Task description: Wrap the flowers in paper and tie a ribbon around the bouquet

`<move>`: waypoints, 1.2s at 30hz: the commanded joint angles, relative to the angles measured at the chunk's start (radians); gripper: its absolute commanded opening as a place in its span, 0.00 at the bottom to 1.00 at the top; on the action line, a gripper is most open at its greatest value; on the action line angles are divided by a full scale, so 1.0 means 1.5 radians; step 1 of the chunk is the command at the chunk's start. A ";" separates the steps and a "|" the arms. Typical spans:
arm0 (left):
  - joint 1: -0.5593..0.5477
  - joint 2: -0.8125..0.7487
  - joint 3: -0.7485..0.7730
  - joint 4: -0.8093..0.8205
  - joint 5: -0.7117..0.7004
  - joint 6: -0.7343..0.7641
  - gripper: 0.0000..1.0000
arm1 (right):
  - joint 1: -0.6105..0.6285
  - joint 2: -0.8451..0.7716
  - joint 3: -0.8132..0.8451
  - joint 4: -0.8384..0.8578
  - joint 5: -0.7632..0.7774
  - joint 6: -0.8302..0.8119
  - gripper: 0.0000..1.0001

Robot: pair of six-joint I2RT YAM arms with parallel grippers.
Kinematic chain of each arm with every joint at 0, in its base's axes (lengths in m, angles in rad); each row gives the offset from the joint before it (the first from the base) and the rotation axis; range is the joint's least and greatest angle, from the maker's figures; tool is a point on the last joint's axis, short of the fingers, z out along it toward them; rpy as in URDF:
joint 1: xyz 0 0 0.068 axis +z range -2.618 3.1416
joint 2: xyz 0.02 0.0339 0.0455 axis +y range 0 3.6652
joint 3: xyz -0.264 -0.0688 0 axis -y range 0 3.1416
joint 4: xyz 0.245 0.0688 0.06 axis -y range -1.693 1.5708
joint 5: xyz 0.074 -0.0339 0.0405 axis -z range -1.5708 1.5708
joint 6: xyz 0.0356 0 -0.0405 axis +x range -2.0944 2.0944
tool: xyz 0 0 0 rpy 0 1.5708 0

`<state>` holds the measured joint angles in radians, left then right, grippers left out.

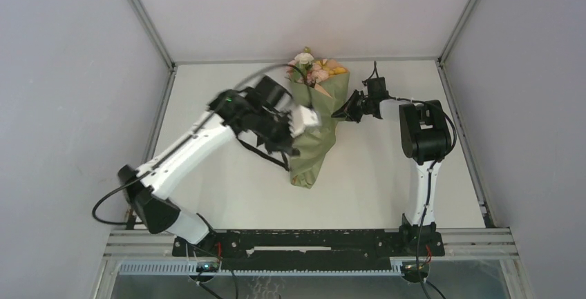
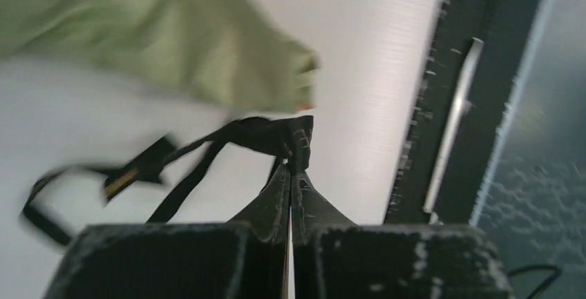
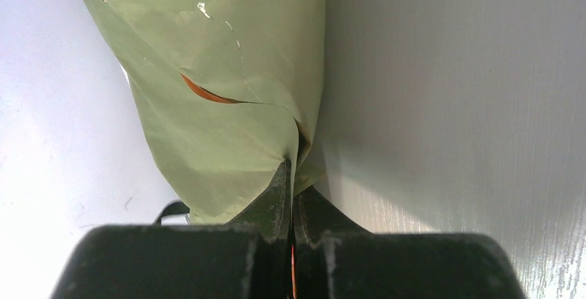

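Top external view showed me the white bench (image 1: pixel 387 175) with both arms reaching in. On the left, the left fingers (image 2: pixel 273 206) were pinched shut on the long, floppy black ribbon (image 2: pixel 259 133), whose loops lay beside the narrow end of the bouquet (image 1: pixel 314 140). That tapering cone of olive-green paper lay at mid-bench, its pink, white and yellow blooms (image 1: pixel 311 68) at the far end. On the right, the right fingers (image 3: pixel 273 202) were clamped on the paper's edge, with peach-orange lining showing at a fold.
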<state>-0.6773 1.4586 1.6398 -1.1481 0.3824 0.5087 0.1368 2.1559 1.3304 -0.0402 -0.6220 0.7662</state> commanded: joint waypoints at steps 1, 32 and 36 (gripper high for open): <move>-0.167 0.050 -0.010 -0.013 0.066 0.057 0.00 | -0.004 -0.044 0.009 0.011 0.003 0.001 0.00; 0.289 0.310 0.005 0.175 -0.232 -0.048 1.00 | 0.013 -0.067 0.090 -0.002 -0.047 0.061 0.00; 0.297 0.405 0.036 0.178 -0.281 -0.036 1.00 | 0.017 -0.092 0.083 0.014 -0.059 0.094 0.00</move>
<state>-0.2199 1.9732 1.6142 -0.8906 0.0345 0.4446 0.1509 2.1429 1.4528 -0.1009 -0.6655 0.8341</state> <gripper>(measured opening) 0.996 0.007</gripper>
